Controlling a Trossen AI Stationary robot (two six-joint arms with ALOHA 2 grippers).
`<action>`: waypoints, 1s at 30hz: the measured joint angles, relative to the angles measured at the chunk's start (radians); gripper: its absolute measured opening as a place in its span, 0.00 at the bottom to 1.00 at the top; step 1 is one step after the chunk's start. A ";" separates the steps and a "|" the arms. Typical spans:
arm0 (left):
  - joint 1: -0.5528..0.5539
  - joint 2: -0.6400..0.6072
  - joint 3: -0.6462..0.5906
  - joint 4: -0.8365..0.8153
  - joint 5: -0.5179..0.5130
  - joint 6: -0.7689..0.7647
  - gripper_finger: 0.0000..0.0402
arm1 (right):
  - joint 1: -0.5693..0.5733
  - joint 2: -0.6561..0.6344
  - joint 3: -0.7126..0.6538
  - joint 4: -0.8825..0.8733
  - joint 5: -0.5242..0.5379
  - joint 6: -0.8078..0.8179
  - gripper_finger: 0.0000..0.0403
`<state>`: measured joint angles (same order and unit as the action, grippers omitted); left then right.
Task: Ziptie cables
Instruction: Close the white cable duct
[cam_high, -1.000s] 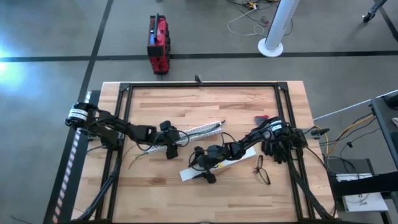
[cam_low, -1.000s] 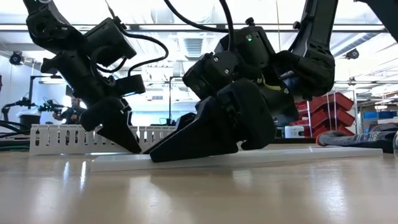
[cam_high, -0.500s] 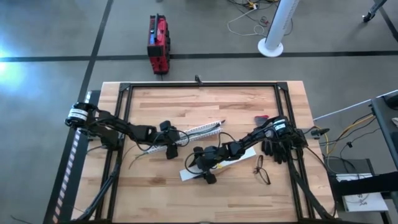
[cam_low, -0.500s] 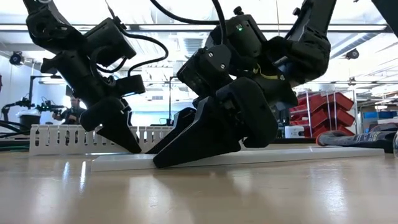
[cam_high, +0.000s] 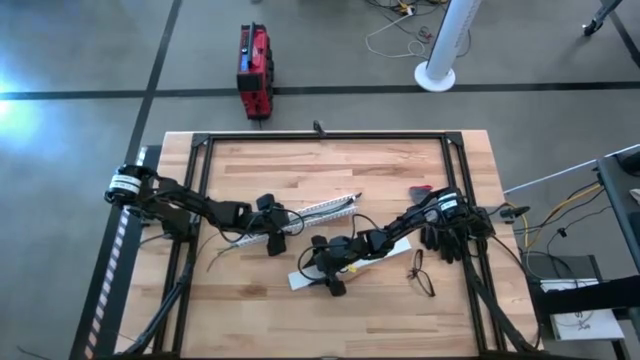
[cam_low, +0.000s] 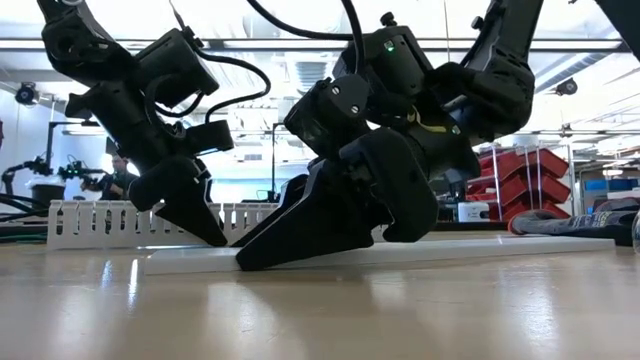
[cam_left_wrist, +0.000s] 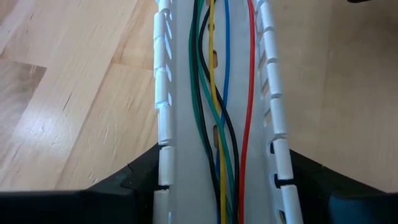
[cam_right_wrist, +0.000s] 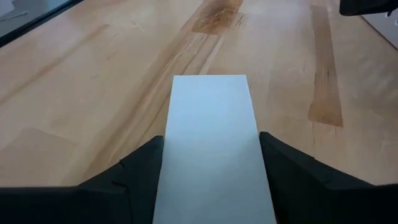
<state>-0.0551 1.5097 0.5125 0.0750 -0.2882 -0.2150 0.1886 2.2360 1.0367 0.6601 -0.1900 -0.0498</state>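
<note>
A white slotted cable duct (cam_high: 315, 211) lies on the wooden table with coloured cables (cam_left_wrist: 214, 93) running along its channel. My left gripper (cam_high: 272, 238) stands at the duct's left part, shut on it, its fingers on either side in the left wrist view. A flat white cover strip (cam_high: 355, 260) lies nearer the front. My right gripper (cam_high: 322, 272) is shut on the strip near its left end. In the low view my left gripper (cam_low: 195, 220) is on the left and my right gripper (cam_low: 300, 235) is in the middle. No ziptie shows. My left gripper has the duct between its two fingers, one finger (cam_left_wrist: 140, 180) against each outer slotted side wall (cam_left_wrist: 163, 155). The fingers slant down from the table's left. The duct lies on the table, open side up. My right gripper pinches the cover strip by its two long edges (cam_right_wrist: 163, 168) between its fingers, a little back from the strip's free end (cam_right_wrist: 209, 81). The fingers slant down from the table's right and run along the strip. The strip lies flat on the table.
A pair of glasses (cam_high: 422, 273) lies at the front right, dark gloves (cam_high: 440, 240) and a small red thing (cam_high: 418, 190) farther right. Loose wires (cam_high: 222, 256) trail near my left arm. A black frame (cam_high: 320, 137) borders the table.
My right gripper has rocked up a little and come down again, moving slightly toward the table's left with the cover strip, which stays flat on the table.
</note>
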 joint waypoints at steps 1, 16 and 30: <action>0.000 0.000 0.000 0.000 0.000 0.002 0.56 | 0.000 0.000 0.000 0.000 0.001 -0.007 0.55; -0.006 -0.002 0.002 -0.059 0.031 0.093 0.54 | -0.019 -0.065 0.033 -0.085 0.035 -0.126 0.55; -0.007 0.000 -0.001 -0.064 0.035 0.097 0.53 | -0.129 -0.426 0.013 -0.504 0.254 -0.396 0.54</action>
<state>-0.0619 1.5093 0.5114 0.0109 -0.2527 -0.1178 0.0597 1.8098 1.0493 0.1565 0.0637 -0.4457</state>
